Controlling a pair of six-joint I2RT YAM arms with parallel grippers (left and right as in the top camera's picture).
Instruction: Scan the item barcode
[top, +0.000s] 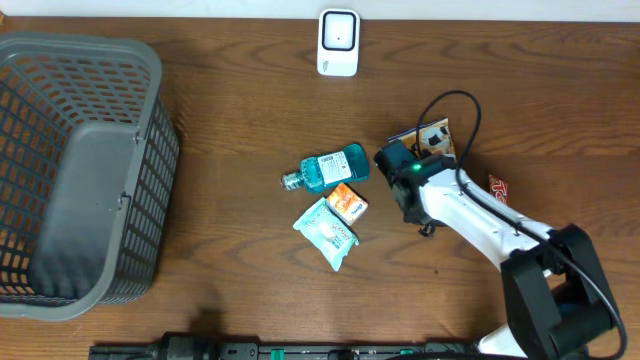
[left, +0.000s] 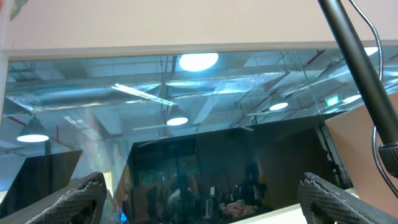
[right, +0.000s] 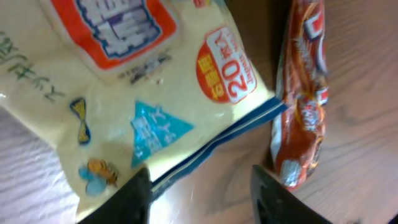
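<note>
No scan yet, we judge. Our right gripper (right: 200, 175) hangs released over the pouch (right: 124, 93); left gripper (left: 200, 183) gapes empty.

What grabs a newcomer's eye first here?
The white right arm reaches across the brown wooden table, its right gripper open at the edge of a cream plastic packet with a blue border, beside a red-orange snack wrapper. At far left sits a large grey slatted plastic basket; mid-table lies a blue see-through mouthwash bottle.
</note>
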